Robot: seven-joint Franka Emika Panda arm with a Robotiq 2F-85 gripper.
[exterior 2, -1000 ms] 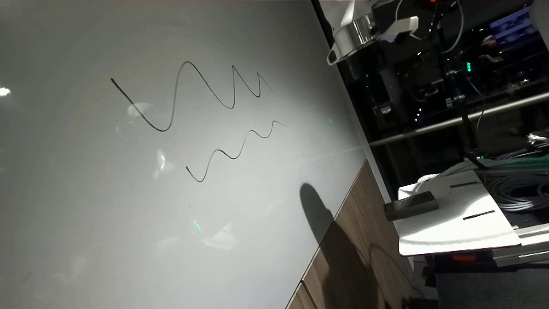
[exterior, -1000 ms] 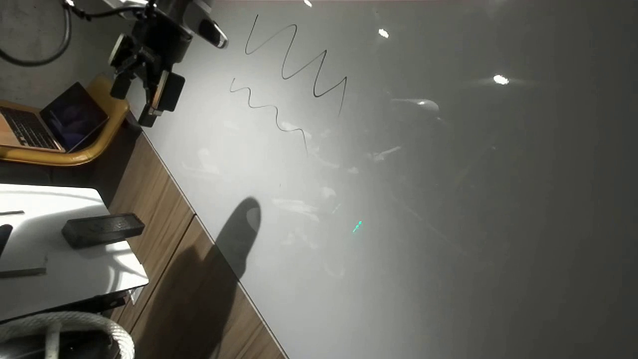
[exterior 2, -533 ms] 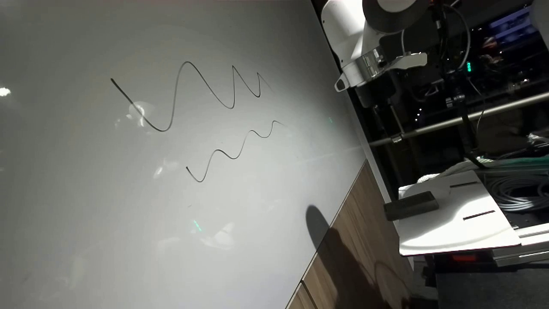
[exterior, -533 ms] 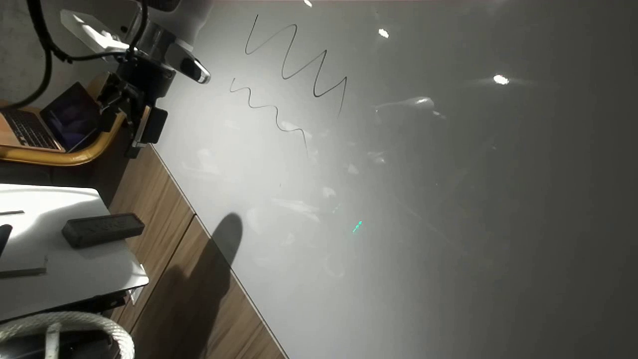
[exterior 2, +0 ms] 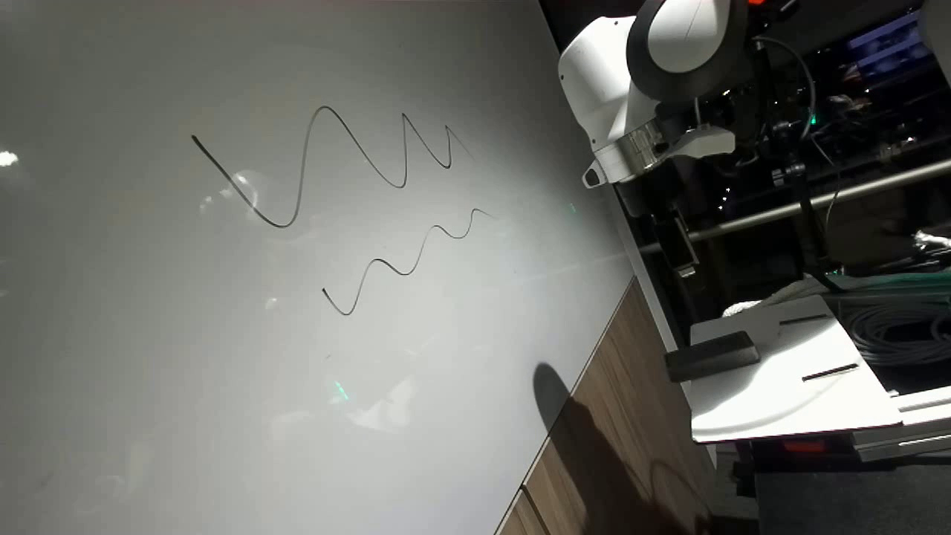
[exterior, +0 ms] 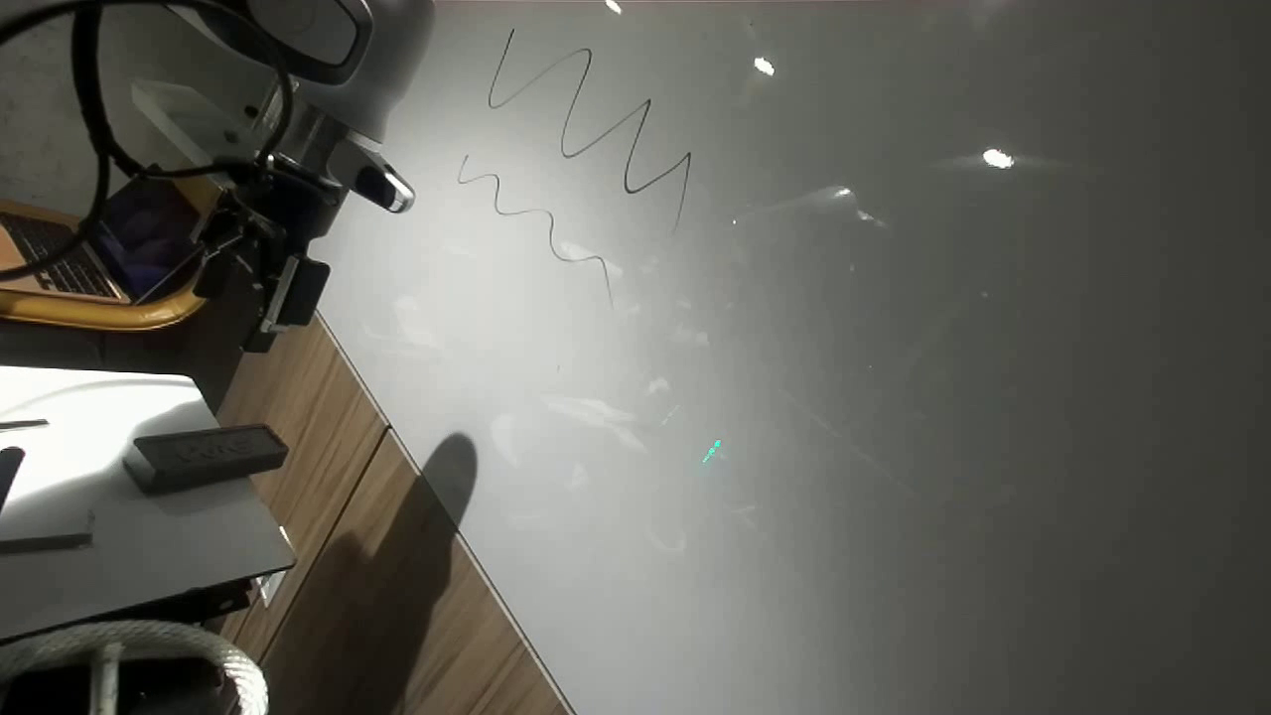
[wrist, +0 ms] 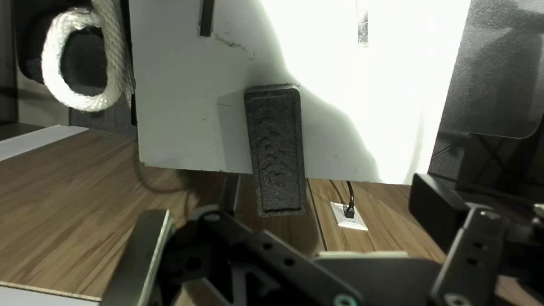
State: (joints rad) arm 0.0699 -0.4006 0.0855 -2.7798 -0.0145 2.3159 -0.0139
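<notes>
My gripper (wrist: 333, 199) has its fingers wide apart in the wrist view, with nothing between them. In both exterior views the gripper (exterior: 238, 313) (exterior 2: 680, 253) hangs above a dark grey eraser-like block (exterior: 206, 459) (exterior 2: 712, 357), apart from it. In the wrist view the block (wrist: 277, 148) has raised lettering and lies ahead of the jaws, nearer the left finger. It rests on a white plate (exterior: 129, 397) (exterior 2: 810, 409) (wrist: 182, 123), one end jutting past the edge. Beside stands a glossy whiteboard (exterior: 894, 417) (exterior 2: 223, 431) with two dark wavy lines, the longer one above.
Wood panels (exterior: 308, 387) (exterior 2: 631, 349) (wrist: 76, 182) run below the whiteboard. A white outlet (wrist: 348, 219) with a plugged cable is on the wood. A looped rope (wrist: 51, 63) is beside the plate. A laptop (exterior: 50, 258) sits on a yellow-edged chair (exterior: 129, 316).
In both exterior views the arm and gripper have moved down toward the plate and block, and away from the whiteboard. The arm's shadow has slid down too. The block has not moved.
</notes>
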